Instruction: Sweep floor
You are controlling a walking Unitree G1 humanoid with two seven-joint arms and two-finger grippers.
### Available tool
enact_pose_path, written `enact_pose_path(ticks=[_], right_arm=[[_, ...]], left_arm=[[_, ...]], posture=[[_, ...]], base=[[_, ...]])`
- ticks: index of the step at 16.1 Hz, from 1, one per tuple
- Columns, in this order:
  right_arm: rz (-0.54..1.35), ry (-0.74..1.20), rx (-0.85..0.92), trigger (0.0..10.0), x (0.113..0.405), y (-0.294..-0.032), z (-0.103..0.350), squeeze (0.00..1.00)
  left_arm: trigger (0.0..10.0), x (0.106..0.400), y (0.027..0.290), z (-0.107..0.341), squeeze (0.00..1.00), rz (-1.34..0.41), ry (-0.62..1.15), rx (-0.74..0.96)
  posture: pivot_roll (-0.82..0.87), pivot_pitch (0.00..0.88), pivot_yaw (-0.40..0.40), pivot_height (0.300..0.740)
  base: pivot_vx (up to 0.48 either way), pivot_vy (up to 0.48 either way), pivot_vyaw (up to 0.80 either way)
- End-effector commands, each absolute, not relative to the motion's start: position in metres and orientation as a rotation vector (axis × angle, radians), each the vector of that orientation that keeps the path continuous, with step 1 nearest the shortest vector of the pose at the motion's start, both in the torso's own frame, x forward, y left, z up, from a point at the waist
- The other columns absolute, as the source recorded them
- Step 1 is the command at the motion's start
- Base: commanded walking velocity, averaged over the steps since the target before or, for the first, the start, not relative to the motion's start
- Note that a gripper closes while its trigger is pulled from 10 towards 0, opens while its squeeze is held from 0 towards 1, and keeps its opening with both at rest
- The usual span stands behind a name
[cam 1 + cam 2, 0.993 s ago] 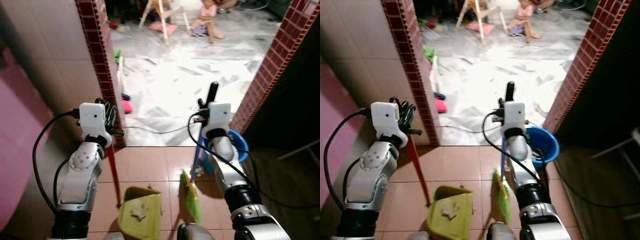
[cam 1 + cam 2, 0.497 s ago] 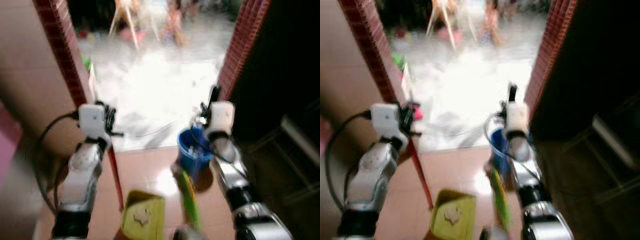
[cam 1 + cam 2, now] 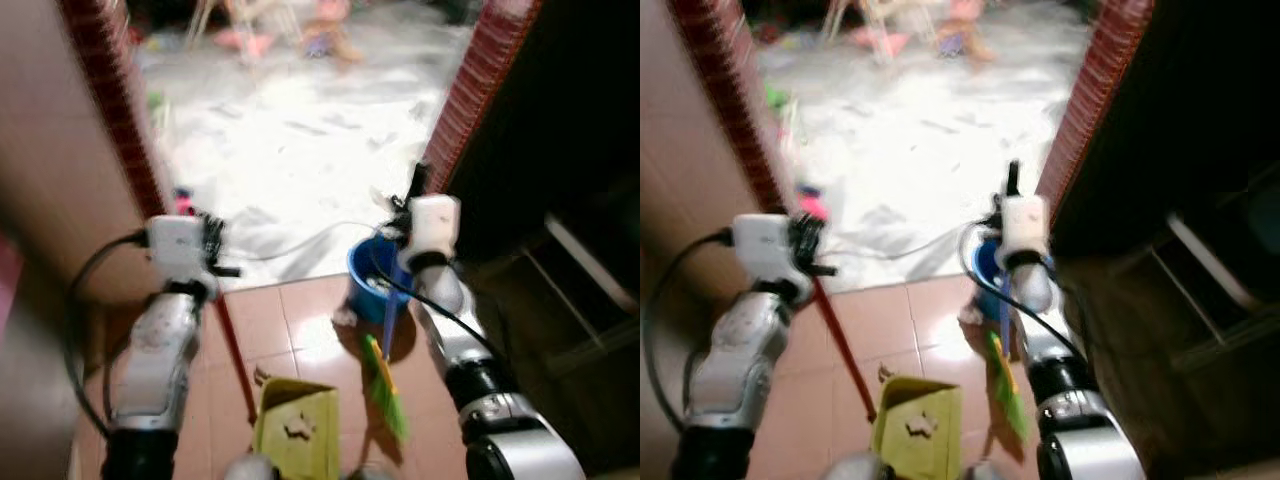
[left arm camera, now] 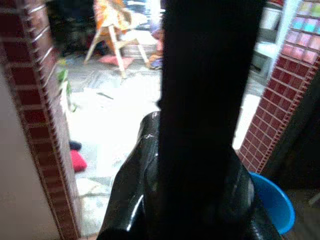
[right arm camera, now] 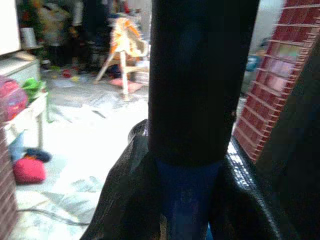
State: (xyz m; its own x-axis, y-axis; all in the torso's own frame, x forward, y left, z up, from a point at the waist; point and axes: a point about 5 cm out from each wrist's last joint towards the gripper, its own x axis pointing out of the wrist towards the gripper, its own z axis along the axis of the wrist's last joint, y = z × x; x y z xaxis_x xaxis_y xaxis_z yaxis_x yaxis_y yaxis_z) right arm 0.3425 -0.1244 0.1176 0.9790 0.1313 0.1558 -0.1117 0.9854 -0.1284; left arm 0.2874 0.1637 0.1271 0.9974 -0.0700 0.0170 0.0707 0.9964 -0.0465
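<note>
My left gripper [image 3: 210,238] is shut on the red handle [image 3: 236,345] of a yellow-green dustpan [image 3: 295,428]. The dustpan hangs low over the tiled floor and holds some debris. On the other side my right gripper [image 3: 414,196] is shut on the blue handle [image 3: 388,322] of a broom. The broom's green head [image 3: 386,388] rests near the floor beside the dustpan. In the right wrist view the blue handle [image 5: 187,196] runs between the black fingers [image 5: 202,75].
A blue bucket [image 3: 366,282] stands on the tiles at the doorway, just left of the broom handle. Red-brick pillars [image 3: 108,110] [image 3: 470,90] frame the opening. A white cable [image 3: 300,243] crosses the bright floor beyond, where a person [image 3: 325,32] sits. A dark folding chair [image 3: 590,260] is on the right.
The camera has swung, so the whole scene shifted and blurred. The blue bucket now shows left of my right arm. Both grippers keep their hold.
</note>
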Motion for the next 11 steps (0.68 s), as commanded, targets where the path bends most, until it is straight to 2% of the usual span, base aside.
enact_pose_path(ticks=[1,11], right_arm=[[0.093,-0.193,-0.137,10.0,0.3448,-0.1362,0.1240,0.00],[0.085,-0.200,-0.142,10.0,0.3463,-0.1390,0.1257,0.00]], left_arm=[[10.0,0.2893,0.1522,0.1381,0.00,-0.105,-0.072,-0.056],[10.0,0.2878,0.1433,0.1466,0.00,-0.131,-0.127,-0.022]], posture=[[0.07,0.000,-0.060,0.740],[0.06,0.000,-0.066,0.740]], base=[[0.000,0.255,-0.70],[0.000,0.000,-0.67]])
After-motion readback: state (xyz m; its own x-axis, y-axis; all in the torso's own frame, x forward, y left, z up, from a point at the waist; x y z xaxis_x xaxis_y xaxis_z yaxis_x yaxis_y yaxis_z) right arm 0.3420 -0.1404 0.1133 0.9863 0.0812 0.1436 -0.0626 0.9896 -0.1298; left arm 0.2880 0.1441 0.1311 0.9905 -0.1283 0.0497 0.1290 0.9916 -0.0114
